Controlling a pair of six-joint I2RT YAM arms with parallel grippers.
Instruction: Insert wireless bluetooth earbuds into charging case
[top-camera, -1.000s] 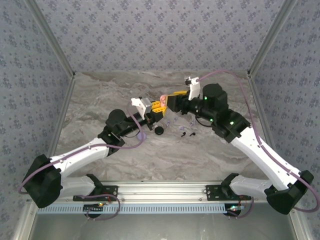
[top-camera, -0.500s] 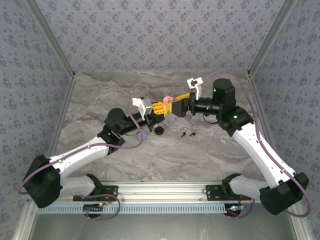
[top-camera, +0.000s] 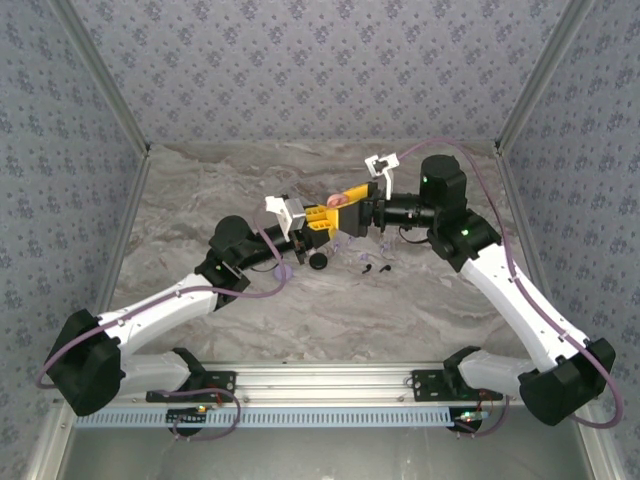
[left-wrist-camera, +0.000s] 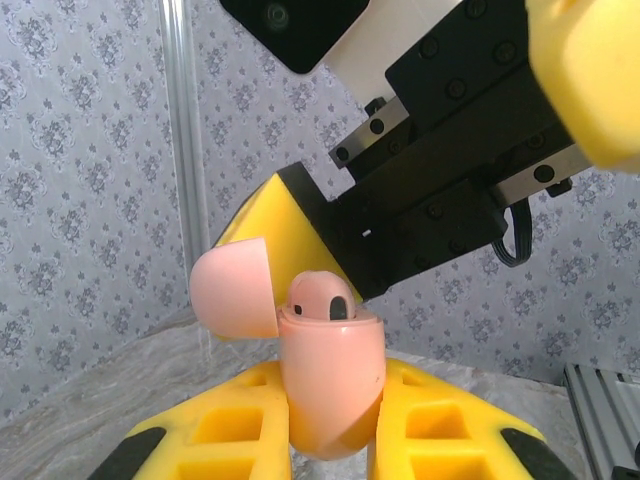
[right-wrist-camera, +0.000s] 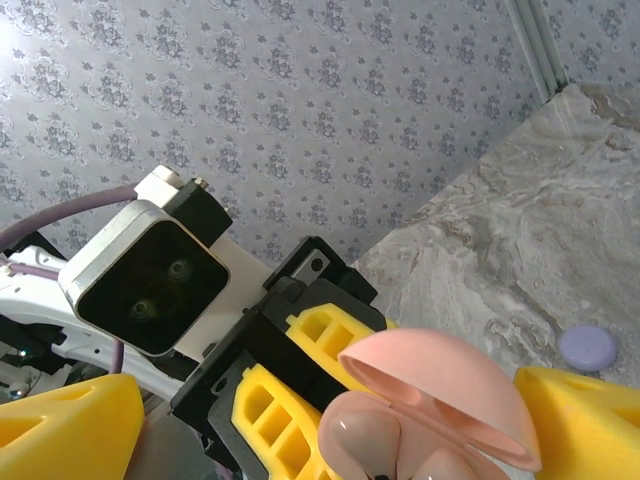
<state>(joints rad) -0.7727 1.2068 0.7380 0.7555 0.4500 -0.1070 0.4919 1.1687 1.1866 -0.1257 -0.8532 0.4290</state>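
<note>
Earbuds show in three colours. One pink earbud (left-wrist-camera: 318, 299) with a dark spot sits in its well in the left wrist view. The right wrist view shows two rounded pink shapes side by side in the same place. Two tiny black comma-shaped earbuds (top-camera: 376, 267) lie close together on the grey marbled table (top-camera: 200, 190). A few pale lilac bits (top-camera: 346, 241) lie just beyond them, too small to count or name.

I count three cases. A pink egg-shaped plastic charging case (left-wrist-camera: 333, 385) is raised above the table. A black round case (top-camera: 318, 260) lies on the marble. A lilac round case (right-wrist-camera: 587, 347) also lies flat on the marble, well apart from the pink one.

The left gripper (left-wrist-camera: 335, 440) has its two yellow fingers pressed against either side of the pink case's lower half and holds it upright. The case's domed lid (left-wrist-camera: 233, 290) is swung back on its hinge.

The right gripper (right-wrist-camera: 330, 425) is spread wide, with one yellow finger on each side of the pink case and a clear gap on the left side. Its right finger (right-wrist-camera: 580, 420) is just beside the lid's edge; I cannot tell whether they touch. It holds nothing.

The two grippers meet nose to nose over the middle of the table.
</note>
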